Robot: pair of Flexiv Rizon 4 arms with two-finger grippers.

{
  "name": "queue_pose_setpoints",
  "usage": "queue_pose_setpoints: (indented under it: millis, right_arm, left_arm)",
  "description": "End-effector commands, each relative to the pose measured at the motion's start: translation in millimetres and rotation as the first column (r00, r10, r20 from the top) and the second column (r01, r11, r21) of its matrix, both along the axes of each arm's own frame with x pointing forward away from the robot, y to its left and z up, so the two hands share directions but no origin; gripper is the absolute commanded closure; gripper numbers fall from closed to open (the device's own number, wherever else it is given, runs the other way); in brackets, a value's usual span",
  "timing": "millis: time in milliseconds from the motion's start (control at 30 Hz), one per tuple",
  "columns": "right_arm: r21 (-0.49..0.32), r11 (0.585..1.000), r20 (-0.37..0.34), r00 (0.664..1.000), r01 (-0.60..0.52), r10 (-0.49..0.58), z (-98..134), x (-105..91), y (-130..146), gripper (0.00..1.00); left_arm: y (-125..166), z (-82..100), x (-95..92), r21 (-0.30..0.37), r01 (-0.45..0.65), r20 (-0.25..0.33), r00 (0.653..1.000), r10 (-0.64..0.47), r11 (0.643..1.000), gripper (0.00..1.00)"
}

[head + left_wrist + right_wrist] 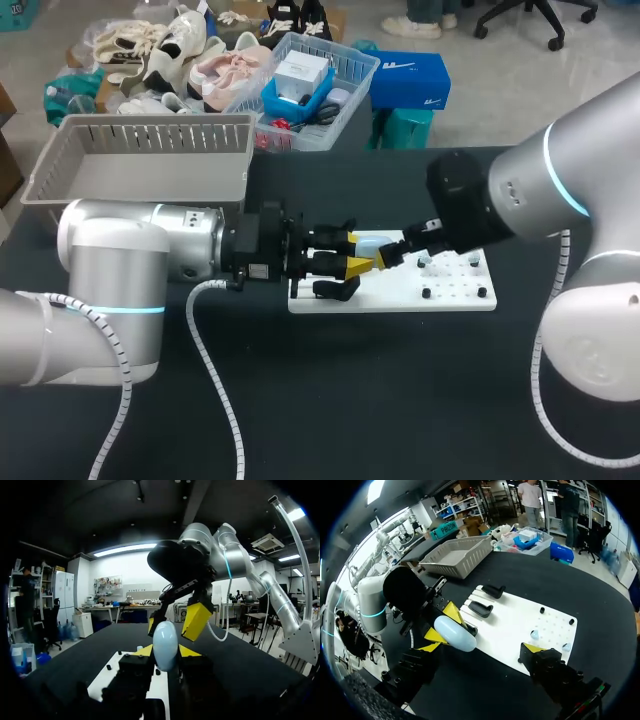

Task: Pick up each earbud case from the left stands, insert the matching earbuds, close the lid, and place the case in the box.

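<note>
- pale-blue earbud case [165, 645] is pinched between the yellow tips of the left gripper [166, 652]. it sits over the end of the white board [440, 295] that has the black stands [481, 609]. lid looks closed to me but i can't be sure.
- right gripper [482, 648] is spread wide, one tip on each side of the case's far end, and it isn't squeezing anything as far as i can tell.
- biggest worry: the case is smooth and egg-rounded. if the right fingers push or pry at the lid off-centre, it could twist or squirt out of the left pinch and drop onto the board or the stands.
- the two sets of fingers are really close together, so closing the right one a bit crooked could bump the left tips instead of the case.
- i think the small pale bits [534, 634] on the board are the earbuds, well apart from the case. the grey box [150, 150] is off behind the left arm, so a drop here means a whole re-grab.
</note>
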State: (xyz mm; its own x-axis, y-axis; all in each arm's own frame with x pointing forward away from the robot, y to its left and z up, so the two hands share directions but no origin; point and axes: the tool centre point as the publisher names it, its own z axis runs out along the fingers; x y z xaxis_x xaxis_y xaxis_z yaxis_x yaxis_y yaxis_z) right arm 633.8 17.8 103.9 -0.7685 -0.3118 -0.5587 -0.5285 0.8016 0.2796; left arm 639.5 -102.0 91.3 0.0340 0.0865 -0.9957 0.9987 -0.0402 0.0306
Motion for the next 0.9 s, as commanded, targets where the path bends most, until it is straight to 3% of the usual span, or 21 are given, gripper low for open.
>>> queue_pose_setpoints:
  millis: [33, 633, 900]
  right_arm:
    - [-0.003, 1.000, -0.002, 1.000, 0.004, -0.004, -1, 3.5, 4, 0.00]
    - [-0.012, 1.000, -0.008, 1.000, 0.016, -0.016, -3, 8.2, 2, 0.00]
    - [-0.022, 1.000, 0.012, 1.000, 0.018, -0.018, 11, 10.9, 2, 0.00]
  left_arm:
    - [-1, -0.8, 1.1, -0.002, 0.001, 0.001, 1.000, -0.001, 1.000, 1.00]
    - [-1, -0.8, 1.1, -0.002, 0.001, 0.001, 1.000, -0.001, 1.000, 1.00]
    - [-1, -0.8, 1.1, -0.002, 0.001, 0.001, 1.000, -0.001, 1.000, 1.00]
